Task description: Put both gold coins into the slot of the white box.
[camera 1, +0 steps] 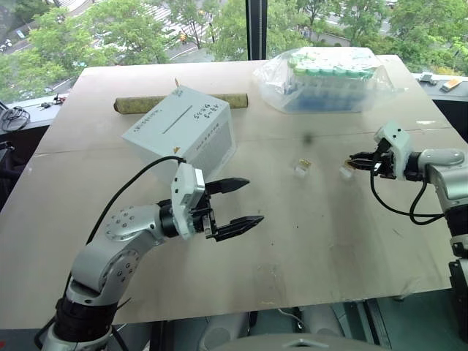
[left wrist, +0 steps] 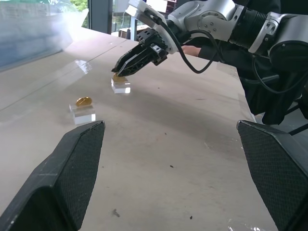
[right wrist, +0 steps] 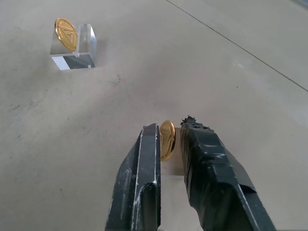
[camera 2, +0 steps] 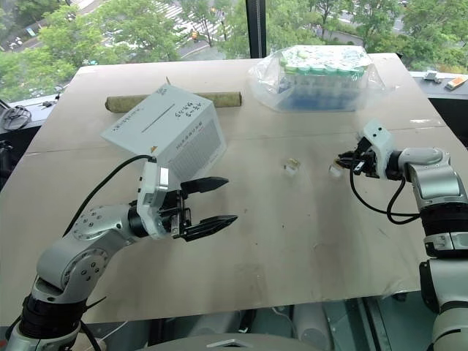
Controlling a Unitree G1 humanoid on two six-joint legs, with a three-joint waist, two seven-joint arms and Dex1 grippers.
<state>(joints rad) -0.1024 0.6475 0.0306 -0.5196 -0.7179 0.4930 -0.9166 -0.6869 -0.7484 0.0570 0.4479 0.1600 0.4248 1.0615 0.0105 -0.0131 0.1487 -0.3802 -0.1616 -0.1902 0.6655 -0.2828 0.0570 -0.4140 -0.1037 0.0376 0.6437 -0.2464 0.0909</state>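
Our right end effector (right wrist: 169,139) straddled one gold coin (right wrist: 167,139), not yet gripped; the white box (camera 1: 179,131) lay far leftward.

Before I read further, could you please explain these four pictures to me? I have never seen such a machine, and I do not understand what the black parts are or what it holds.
This is a humanoid robot with two arms at a table. Each arm ends in a gripper of two black fingers. Two pictures come from the cameras in its head, looking down over the arms. The other two come from cameras on the wrists, looking along the fingers.

The left gripper hangs open in front of the white box, which has a thin dark slot on top. The right gripper is open around a gold coin that stands on a small clear block. The second gold coin rests on another clear block nearby. At the far edge lie a bag of green-capped tubes and a brown roll.
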